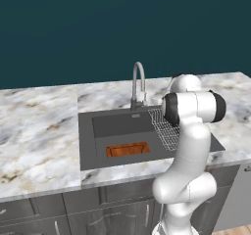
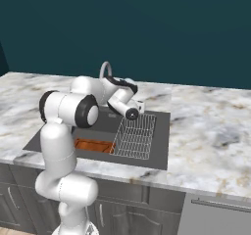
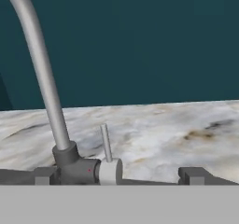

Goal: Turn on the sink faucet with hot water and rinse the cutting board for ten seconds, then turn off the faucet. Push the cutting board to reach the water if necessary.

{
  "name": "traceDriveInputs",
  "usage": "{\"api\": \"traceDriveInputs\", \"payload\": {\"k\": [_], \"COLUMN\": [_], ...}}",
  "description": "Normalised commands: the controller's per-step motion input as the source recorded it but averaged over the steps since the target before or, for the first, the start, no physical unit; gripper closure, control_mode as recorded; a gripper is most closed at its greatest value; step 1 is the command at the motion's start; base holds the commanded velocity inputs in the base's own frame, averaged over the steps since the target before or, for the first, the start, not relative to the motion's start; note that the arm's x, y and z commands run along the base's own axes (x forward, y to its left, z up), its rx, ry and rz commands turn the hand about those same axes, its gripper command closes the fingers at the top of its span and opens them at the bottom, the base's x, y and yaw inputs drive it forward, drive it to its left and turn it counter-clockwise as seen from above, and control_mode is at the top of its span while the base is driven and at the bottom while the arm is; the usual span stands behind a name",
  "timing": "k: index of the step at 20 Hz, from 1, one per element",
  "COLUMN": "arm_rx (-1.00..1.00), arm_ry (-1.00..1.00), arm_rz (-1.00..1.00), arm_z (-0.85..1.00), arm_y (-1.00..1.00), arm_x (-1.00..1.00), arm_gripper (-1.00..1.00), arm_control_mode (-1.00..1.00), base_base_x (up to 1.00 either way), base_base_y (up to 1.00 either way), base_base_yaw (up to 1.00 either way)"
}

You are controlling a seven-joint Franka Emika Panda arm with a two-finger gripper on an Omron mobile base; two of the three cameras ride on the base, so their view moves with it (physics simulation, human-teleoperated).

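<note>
The sink faucet [image 1: 138, 81] rises at the back edge of the sink [image 1: 90, 131], and I see no water under its spout. The cutting board [image 1: 127, 150] lies flat on the basin floor near the front wall, also visible past the arm [image 2: 93, 145]. In the hand view my gripper [image 3: 119, 177] is open and level with the faucet's base [image 3: 74, 167]. The thin upright lever [image 3: 106, 143] and its white collar [image 3: 111, 171] stand between the two fingertips [image 3: 193, 175], with nothing gripped. The faucet's neck [image 3: 44, 78] climbs to the upper left.
A wire dish rack [image 1: 164, 129] fills the right part of the basin, also seen in the right base view [image 2: 135, 136]. Marbled countertop [image 1: 39, 131] surrounds the sink, backed by a dark teal wall. My own arm [image 2: 63, 111] stands over the basin's front.
</note>
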Motion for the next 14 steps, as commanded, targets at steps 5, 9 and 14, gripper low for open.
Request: {"api": "traceDriveInputs", "payload": {"k": [5, 9, 14], "arm_rx": [0.0, 0.0, 0.0], "arm_ry": [-0.03, 0.0, 0.0], "arm_rz": [0.0, 0.0, 0.0], "arm_z": [-0.01, -0.03, -0.06], "arm_y": [0.05, 0.01, 0.07], "arm_x": [0.09, 0.13, 0.15], "arm_gripper": [-1.0, -1.0, -1.0], "arm_control_mode": [-1.0, -1.0, -1.0], "base_base_x": [0.0, 0.0, 0.0], "base_base_y": [0.0, 0.0, 0.0], "base_base_yaw": [0.0, 0.0, 0.0]}}
